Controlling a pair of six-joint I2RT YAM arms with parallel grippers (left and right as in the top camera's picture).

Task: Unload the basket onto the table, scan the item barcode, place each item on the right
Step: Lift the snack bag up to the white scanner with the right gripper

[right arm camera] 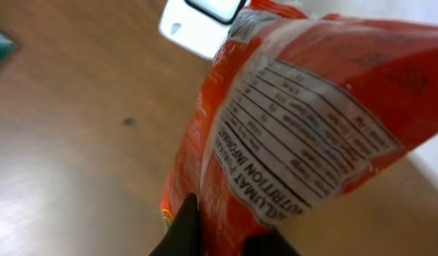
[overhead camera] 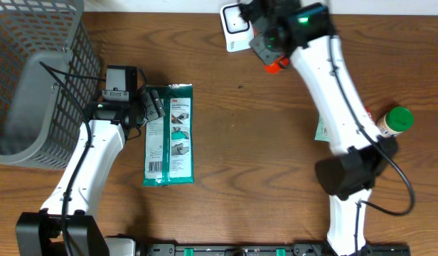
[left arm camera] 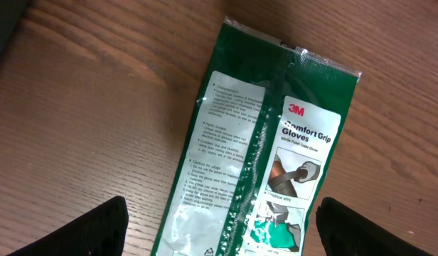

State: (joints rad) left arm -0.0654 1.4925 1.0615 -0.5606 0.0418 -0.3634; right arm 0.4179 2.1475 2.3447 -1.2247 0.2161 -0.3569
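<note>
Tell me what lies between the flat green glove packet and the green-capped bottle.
Overhead view: bare wooden table, then the white right arm, with a small pale-green item half hidden at its edge.

Brown wood-grain desk [overhead camera: 247, 142] fills the overhead view under soft, even light, with a pale strip [overhead camera: 390, 6] visible beyond its far edge.

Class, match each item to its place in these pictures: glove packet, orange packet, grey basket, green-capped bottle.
Items:
1. glove packet
2. orange packet
3. grey basket
4. green-capped bottle

Places:
A. at the far left
B. held in the right gripper
C. lying flat under the open left gripper
D. at the far right

Pairs: 1-C, 2-B, 3-A, 4-D
</note>
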